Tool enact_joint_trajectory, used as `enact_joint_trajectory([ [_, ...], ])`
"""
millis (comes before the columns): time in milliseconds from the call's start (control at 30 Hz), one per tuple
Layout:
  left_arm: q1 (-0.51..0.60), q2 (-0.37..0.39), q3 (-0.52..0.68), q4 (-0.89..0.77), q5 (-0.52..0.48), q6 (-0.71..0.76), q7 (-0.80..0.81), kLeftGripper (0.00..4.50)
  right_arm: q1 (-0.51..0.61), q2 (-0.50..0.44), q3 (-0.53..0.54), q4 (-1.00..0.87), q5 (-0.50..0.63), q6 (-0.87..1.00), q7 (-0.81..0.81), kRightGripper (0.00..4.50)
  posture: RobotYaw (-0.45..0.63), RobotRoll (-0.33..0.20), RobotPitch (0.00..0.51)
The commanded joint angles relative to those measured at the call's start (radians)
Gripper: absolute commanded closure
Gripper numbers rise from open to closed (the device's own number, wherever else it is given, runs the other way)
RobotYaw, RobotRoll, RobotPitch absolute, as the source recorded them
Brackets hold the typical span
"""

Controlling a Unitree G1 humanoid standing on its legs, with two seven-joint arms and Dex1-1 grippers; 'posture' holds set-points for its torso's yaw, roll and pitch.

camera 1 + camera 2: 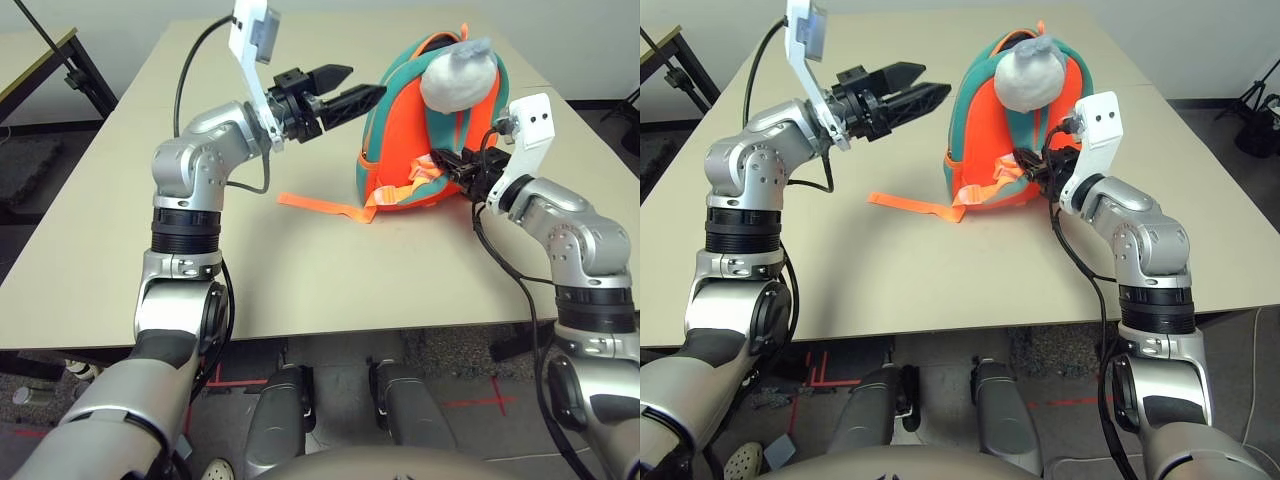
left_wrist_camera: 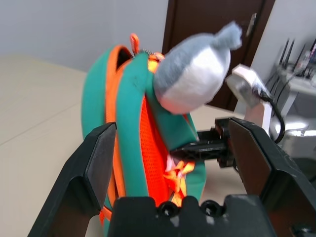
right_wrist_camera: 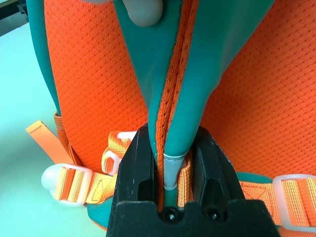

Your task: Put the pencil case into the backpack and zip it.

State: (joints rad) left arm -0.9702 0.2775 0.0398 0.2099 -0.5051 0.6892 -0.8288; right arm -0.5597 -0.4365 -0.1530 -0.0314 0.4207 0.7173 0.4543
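Observation:
The orange backpack [image 1: 400, 185] with teal trim stands upright on the table's far right half, a grey soft piece [image 1: 457, 75] hanging at its top. My right gripper [image 3: 173, 143] is shut on both of its teal shoulder straps [image 3: 185, 98], low on the side that faces me. My left gripper [image 1: 366, 81] hangs open in the air just left of the backpack's upper part, with nothing between its fingers [image 2: 98, 158]. The pencil case is out of view.
An orange webbing strap [image 1: 320, 205] trails from the backpack's base leftwards across the beige table [image 1: 300, 280]. Another table [image 1: 30, 60] stands at the far left, beyond a gap of floor. A dark door [image 2: 212, 29] and some equipment are behind the backpack.

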Motion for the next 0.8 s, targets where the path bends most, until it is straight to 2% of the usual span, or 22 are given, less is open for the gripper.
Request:
enact_joint_trajectory([
  [33, -0.014, -0.012, -0.037, 0.034, 0.038, -0.025, 0.018, 0.00, -0.004, 0.006, 0.010, 0.017, -0.004, -0.004, 0.004, 3.70, -0.18, 0.000, 0.112],
  [233, -0.061, -0.071, -0.069, 0.125, 0.085, -0.119, 0.021, 0.00, -0.012, 0.013, 0.010, 0.027, -0.010, -0.010, 0.005, 3.70, -0.18, 0.000, 0.110],
  [367, -0.115, -0.118, -0.083, 0.219, 0.120, -0.239, 0.003, 0.00, -0.011, 0.015, 0.009, 0.031, -0.012, -0.013, 0.004, 3.70, -0.19, 0.000, 0.110],
  [800, -0.225, -0.179, -0.089, 0.408, 0.180, -0.457, -0.085, 0.00, 0.002, 0.016, 0.002, 0.021, -0.011, -0.011, -0.002, 3.70, -0.20, 0.000, 0.109],
])
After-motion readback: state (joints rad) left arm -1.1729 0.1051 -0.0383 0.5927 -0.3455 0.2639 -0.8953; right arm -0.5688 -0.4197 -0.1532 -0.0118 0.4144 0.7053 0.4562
